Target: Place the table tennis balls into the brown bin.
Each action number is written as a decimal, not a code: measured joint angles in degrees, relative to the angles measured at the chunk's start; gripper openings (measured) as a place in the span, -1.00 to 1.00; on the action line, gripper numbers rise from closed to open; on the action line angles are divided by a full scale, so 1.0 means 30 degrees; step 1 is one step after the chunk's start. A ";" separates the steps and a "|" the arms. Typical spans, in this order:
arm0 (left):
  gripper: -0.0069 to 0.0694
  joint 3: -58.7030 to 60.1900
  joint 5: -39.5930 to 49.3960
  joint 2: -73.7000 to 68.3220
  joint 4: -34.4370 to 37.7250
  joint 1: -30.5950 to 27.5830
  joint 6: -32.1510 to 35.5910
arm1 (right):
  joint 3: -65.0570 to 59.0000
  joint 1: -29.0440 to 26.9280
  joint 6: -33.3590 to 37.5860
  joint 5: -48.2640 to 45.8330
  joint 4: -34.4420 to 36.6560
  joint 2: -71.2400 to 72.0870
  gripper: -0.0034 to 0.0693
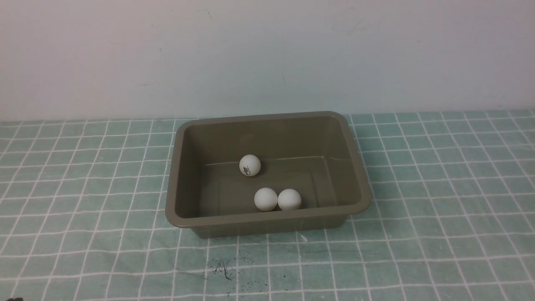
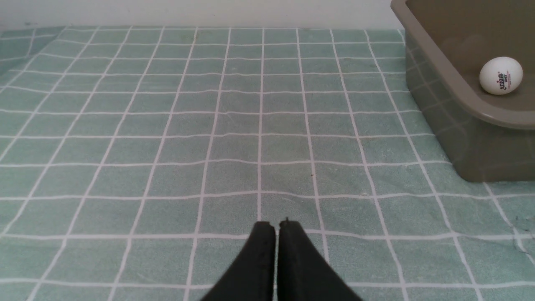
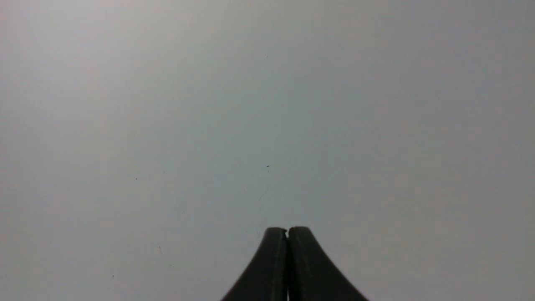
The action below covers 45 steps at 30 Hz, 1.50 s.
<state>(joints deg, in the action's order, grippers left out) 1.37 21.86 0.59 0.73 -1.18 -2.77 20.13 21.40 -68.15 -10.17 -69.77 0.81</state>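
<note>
The brown bin [image 1: 175, 167] stands in the middle of the table. Three white table tennis balls lie inside it: one with a dark logo [image 1: 250, 165] toward the back, and two [image 1: 266, 199] [image 1: 289, 199] touching side by side near the front wall. The left wrist view catches the bin's corner [image 2: 443, 79] and the logo ball [image 2: 500, 75]. My left gripper [image 2: 276, 223] is shut and empty, low over the cloth, well away from the bin. My right gripper [image 3: 287, 229] is shut and empty, facing a blank grey wall. Neither arm shows in the front view.
A green cloth with a white grid [image 1: 83, 200] covers the table. A pale wall [image 1: 267, 54] rises right behind the bin. Dark scribble marks [image 1: 228, 269] sit on the cloth in front of the bin.
</note>
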 joint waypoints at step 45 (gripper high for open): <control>-0.83 0.0000 0.0000 0.0000 -0.0131 0.0008 -0.0023 | 0.0000 0.0000 0.0409 0.0193 -0.4816 0.0000 -0.95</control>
<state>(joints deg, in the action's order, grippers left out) 1.37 21.86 0.59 0.34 -1.16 -2.84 20.13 21.40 -66.92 -9.60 -84.22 0.81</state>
